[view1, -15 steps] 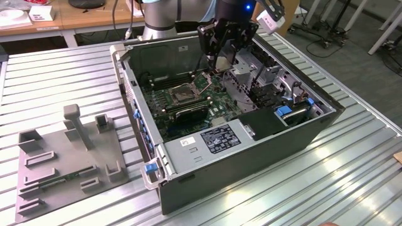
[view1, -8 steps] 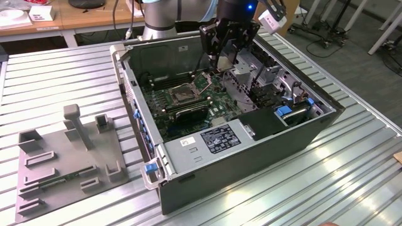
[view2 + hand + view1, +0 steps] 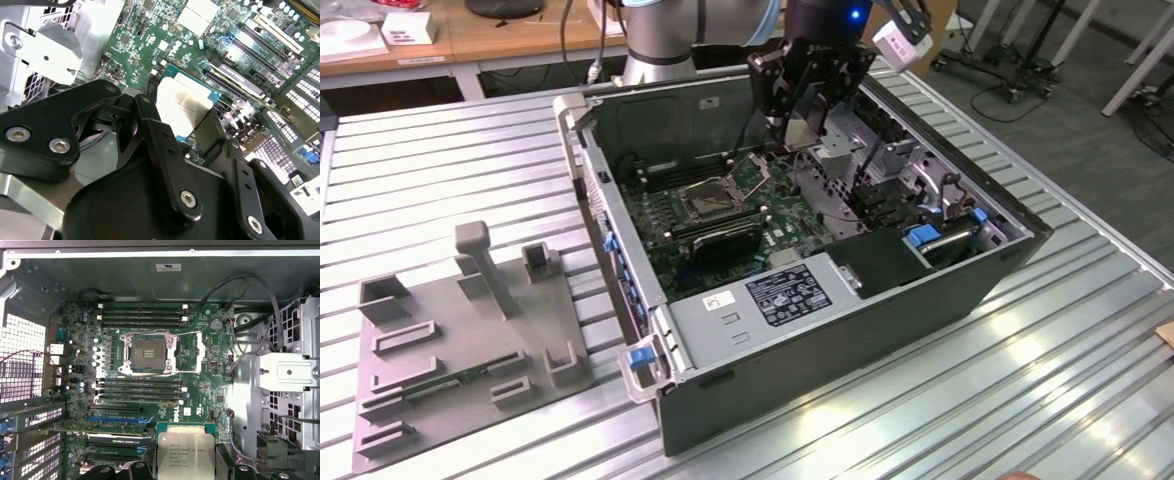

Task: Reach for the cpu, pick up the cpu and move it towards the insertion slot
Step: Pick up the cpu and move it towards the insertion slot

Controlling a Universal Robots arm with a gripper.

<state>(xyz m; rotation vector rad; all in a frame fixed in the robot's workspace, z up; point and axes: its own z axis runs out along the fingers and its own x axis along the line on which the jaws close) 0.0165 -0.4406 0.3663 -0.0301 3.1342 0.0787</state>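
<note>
My gripper [image 3: 794, 128] hangs inside the open computer case [image 3: 987, 270], above the far side of the green board. It is shut on the cpu [image 3: 185, 450], a flat square chip with a silvery face and a thin green rim, which shows in both wrist views. In the second wrist view the black fingers [image 3: 150, 130] clamp the cpu [image 3: 182, 102] by its edges, above the board. The insertion slot [image 3: 149, 352], a shiny metal frame with a dark centre, lies open on the board, apart from the chip. In the exterior view the insertion slot [image 3: 714, 202] lies toward that view's left of the gripper.
Long black memory slots [image 3: 142, 312] run on both sides of the socket. A metal drive cage [image 3: 287, 372] and loose cables [image 3: 235, 290] stand beside the board. The case walls ring it. A grey plastic tray [image 3: 454, 340] lies on the slatted metal table [image 3: 1067, 380] at the exterior view's left.
</note>
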